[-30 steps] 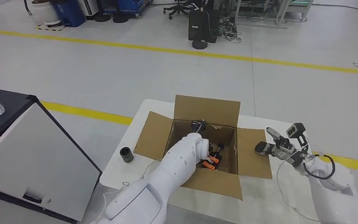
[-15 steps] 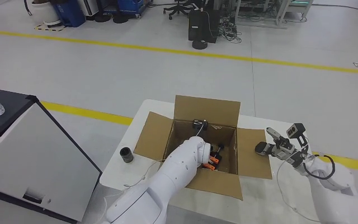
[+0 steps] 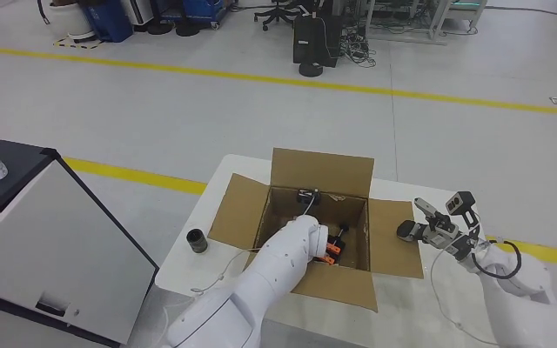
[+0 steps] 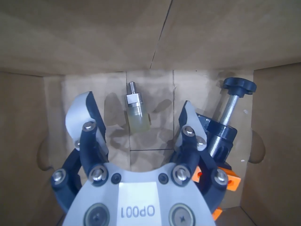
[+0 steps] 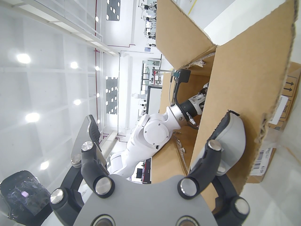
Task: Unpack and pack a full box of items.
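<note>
Left pincer [image 4: 135,109] spread, inside cardboard box [image 3: 322,174], over a threaded fitting [image 4: 138,119] on the box bottom; screw clamp [image 4: 225,121] beside. Right pincer [image 5: 162,135] spread, outside box flap. Barcode label [image 5: 261,163] on box side. White table [image 3: 178,257]; grey floor [image 3: 174,113], yellow lines [image 3: 287,80].

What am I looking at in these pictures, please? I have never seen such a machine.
This is a robot with two white arms, working at a table. The wide picture looks down from a camera above the arms; the other two come from a camera on each wrist. An open cardboard box stands on the table, with a small black cylinder beside it. The left gripper is down inside the box, fingers open, holding nothing. On the box floor lie a threaded stud and a black-and-orange clamp. The right gripper hangs beside the box's flap, fingers open and empty.
</note>
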Controlling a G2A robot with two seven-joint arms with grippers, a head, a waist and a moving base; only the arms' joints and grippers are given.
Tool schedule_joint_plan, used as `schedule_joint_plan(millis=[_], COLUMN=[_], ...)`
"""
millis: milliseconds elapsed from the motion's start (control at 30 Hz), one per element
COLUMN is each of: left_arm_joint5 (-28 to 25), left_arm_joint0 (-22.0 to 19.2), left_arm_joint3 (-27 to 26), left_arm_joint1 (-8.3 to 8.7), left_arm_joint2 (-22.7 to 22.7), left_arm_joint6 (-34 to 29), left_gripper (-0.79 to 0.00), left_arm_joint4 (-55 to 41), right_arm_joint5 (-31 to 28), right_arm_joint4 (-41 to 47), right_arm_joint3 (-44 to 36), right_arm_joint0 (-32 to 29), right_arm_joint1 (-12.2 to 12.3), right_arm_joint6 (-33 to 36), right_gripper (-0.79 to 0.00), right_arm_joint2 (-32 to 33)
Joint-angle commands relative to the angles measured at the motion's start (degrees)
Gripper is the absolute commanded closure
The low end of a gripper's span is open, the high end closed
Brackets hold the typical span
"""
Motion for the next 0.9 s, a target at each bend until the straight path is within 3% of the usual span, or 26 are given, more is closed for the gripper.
schedule_joint_plan(millis=[0,100,233,333,400,433,700,767,867], left_arm_joint5=[0.0,0.1,0.3,0.4,0.7,0.7,1.2,1.3,1.4], left_arm_joint0=[0.0,0.0,0.1,0.3,0.4,0.4,0.6,0.6,0.7], left_arm_joint3=[0.2,0.5,0.5,0.6,0.7,0.7,0.8,0.9,1.0], left_arm_joint1=[-0.09,-0.24,-0.37,-0.43,-0.43,-0.44,-0.47,-0.48,-0.50], left_arm_joint2=[0.1,0.3,0.8,1.3,1.5,1.7,2.6,2.9,3.3], left_arm_joint6=[-0.3,-0.6,-0.6,-0.9,-1.0,-1.1,-1.3,-1.4,-1.7], left_gripper=[-0.597,-0.483,-0.388,-0.385,-0.499,-0.502,-0.302,-0.188,-0.169], left_arm_joint4=[0.2,0.8,1.4,2.0,2.1,2.2,2.5,2.8,2.8], right_arm_joint5=[0.0,0.0,0.0,0.0,0.0,0.0,0.0,0.0,0.0], right_arm_joint4=[0.0,0.0,0.0,0.0,0.0,0.0,0.0,0.0,0.0], right_arm_joint3=[0.0,0.0,0.0,0.0,0.0,0.0,0.0,0.0,0.0], right_arm_joint0=[0.0,0.0,0.0,0.0,0.0,0.0,0.0,0.0,0.0], right_arm_joint1=[0.0,0.0,0.0,0.0,0.0,0.0,0.0,0.0,0.0], right_arm_joint6=[0.0,0.0,0.0,0.0,0.0,0.0,0.0,0.0,0.0], right_gripper=[-0.785,-0.785,-0.785,-0.785,-0.785,-0.785,-0.785,-0.785,-0.785], right_arm_joint2=[0.0,0.0,0.0,0.0,0.0,0.0,0.0,0.0,0.0])
